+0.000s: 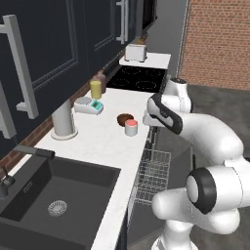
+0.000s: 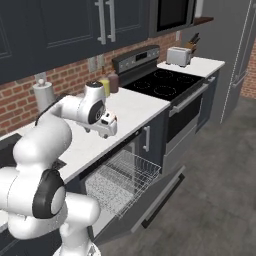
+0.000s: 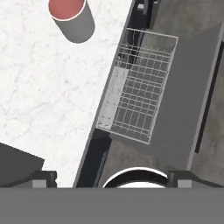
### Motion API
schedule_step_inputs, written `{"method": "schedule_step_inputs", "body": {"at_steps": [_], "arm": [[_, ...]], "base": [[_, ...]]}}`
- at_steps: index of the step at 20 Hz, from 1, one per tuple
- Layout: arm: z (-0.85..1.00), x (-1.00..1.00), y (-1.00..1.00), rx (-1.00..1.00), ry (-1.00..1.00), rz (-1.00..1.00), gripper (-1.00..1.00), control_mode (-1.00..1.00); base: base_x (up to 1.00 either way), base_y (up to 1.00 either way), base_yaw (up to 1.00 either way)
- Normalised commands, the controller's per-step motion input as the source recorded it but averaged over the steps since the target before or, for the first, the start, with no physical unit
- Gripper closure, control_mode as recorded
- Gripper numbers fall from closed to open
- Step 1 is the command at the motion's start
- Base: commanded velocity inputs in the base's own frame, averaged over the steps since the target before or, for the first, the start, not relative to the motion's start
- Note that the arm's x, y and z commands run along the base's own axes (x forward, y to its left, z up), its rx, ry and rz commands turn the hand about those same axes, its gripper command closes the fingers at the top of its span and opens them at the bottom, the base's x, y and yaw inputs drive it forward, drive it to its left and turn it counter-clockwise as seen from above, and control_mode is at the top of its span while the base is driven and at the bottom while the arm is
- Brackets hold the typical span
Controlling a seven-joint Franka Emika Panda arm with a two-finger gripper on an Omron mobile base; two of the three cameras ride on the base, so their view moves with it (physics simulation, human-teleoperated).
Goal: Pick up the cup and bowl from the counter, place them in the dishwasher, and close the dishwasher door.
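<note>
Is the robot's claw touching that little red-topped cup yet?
Apart. In the hand view the cup stands at the top on the white counter, while the open gripper sits at the bottom, with bare counter between them.

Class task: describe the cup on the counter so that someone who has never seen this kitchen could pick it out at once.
Find the white counter between the sink and the cooktop. Near its front edge, above the pulled-out wire rack, stands the cup. It is short and pale with a salmon-red top, unlike the flat dark bowl touching it behind.
</note>
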Motion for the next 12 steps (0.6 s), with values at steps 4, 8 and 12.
{"method": "schedule_step_inputs", "body": {"at_steps": [4, 8, 12], "arm": [[-0.13, 0.85, 0.00, 0.10, 0.00, -0.17, -1.00, -1.00], [-0.25, 0.89, 0.00, 0.06, 0.00, -0.10, -1.00, -1.00], [-0.20, 0.89, 0.00, 0.00, 0.04, -0.04, -1.00, -1.00]], "base": [[0.00, 0.00, 0.00], [0.00, 0.00, 0.00], [0.00, 0.00, 0.00]]}}
